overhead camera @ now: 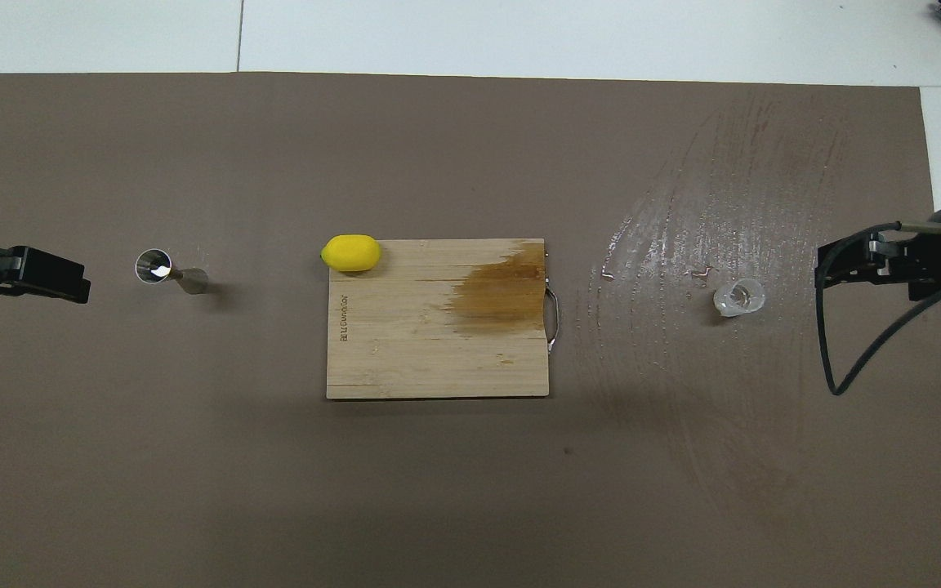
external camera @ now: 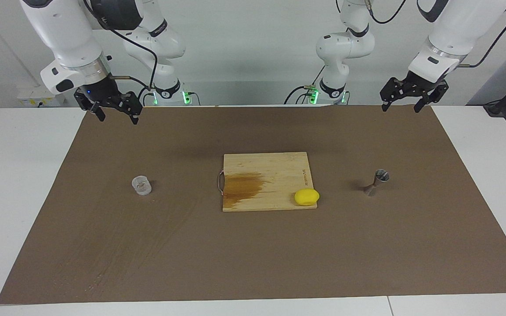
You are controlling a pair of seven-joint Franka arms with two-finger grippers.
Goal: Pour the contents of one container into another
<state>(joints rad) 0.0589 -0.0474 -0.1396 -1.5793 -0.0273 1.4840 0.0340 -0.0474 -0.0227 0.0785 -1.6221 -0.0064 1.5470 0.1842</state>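
Observation:
The small clear plastic cup (external camera: 141, 185) stands upright on the brown mat toward the right arm's end of the table; it also shows in the overhead view (overhead camera: 738, 297). The silver hourglass jigger (external camera: 378, 181) stands upright toward the left arm's end and shows in the overhead view too (overhead camera: 167, 271). My right gripper (external camera: 117, 116) hangs open and empty above the right arm's end of the mat, well apart from the cup. My left gripper (external camera: 401, 107) hangs open and empty above the mat's opposite end, well apart from the jigger. Both arms wait.
A wooden cutting board (external camera: 275, 166) with a dark stain lies mid-table between cup and jigger. A yellow lemon (external camera: 306, 197) sits at its corner toward the jigger. Wet streaks (overhead camera: 683, 237) mark the mat around the cup. White table (external camera: 16, 175) surrounds the mat.

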